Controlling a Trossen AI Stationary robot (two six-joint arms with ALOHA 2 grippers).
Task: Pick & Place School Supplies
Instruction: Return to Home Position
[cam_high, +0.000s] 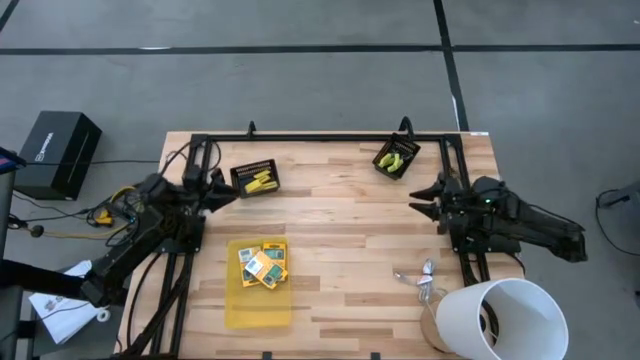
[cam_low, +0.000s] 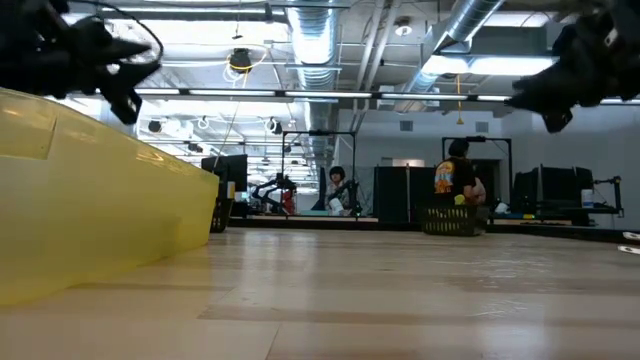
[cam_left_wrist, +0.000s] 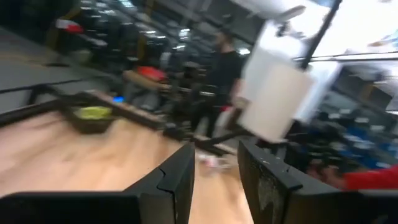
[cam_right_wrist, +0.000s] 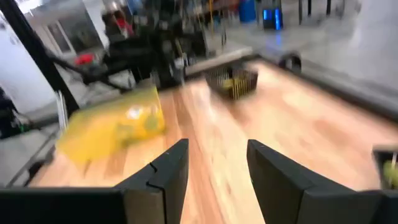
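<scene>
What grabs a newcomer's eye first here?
The translucent yellow tray at the table's front left, printed boxes piled on its far end. Then two black bins along the back edge: left bin with yellow sticks, right bin with yellow-green items. The left gripper and right gripper hover open at the table's sides.

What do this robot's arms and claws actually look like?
Both arms are dark, almost black, jointed segments. The left gripper and right gripper each end in two flat, angular black fingers. A small green light glows on the right arm. No markings are readable.
</scene>
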